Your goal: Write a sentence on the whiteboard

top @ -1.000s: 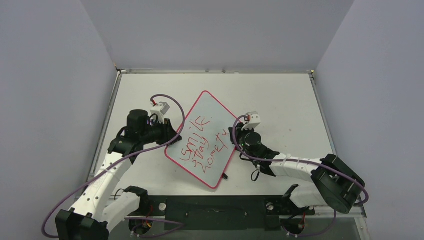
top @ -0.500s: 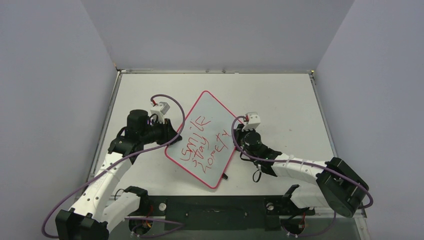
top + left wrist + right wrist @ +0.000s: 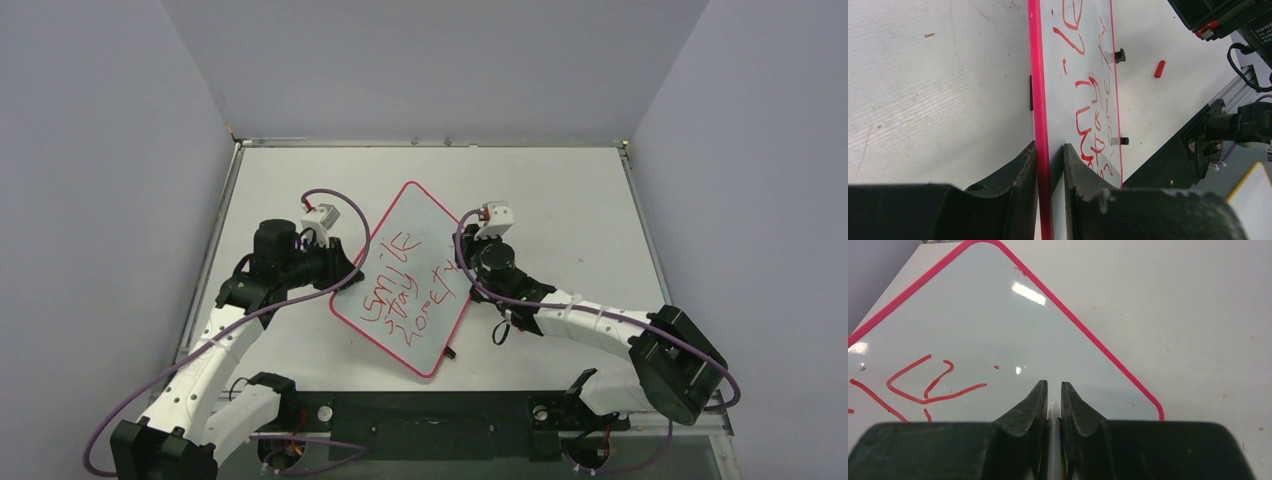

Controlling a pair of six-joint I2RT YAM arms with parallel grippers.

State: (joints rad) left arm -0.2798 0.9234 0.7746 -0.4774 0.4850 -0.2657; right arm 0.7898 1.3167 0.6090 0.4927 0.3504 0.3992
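Plain white tabletop [image 3: 560, 200], boxed in by pale greyish walls on the left, far and right sides. Smack in the middle of that: the whiteboard [image 3: 415, 225], held up off the table, turned corner-on like a diamond, one rounded corner pointing far and another pointing near. Thin red-pink border all round. Across the near half of the board, the sentence [image 3: 405, 290] in red marker, three slanted lines reading roughly "Smile / stay / hopeful", with a pretty scrawly last word.

Over on the left, the left gripper [image 3: 1049, 147] pinched narrow onto the board's left edge, one finger on each side of the pink rim. Plenty clear from the wrist view. Also from there: two small black clips [image 3: 1119, 55] poking out of the board's opposite edge. Plus a little red cap [image 3: 1159, 68] lying on the table just past that edge, not touching the board.

On the right, the right gripper [image 3: 1053, 385] over the board's right side, near the tail end of the lettering, fingers squeezed almost together. Between them a thin pale sliver, probably the marker [image 3: 1053, 412], though too little showing to swear to that. Bare white board ahead of the fingertips, red strokes off to their left.
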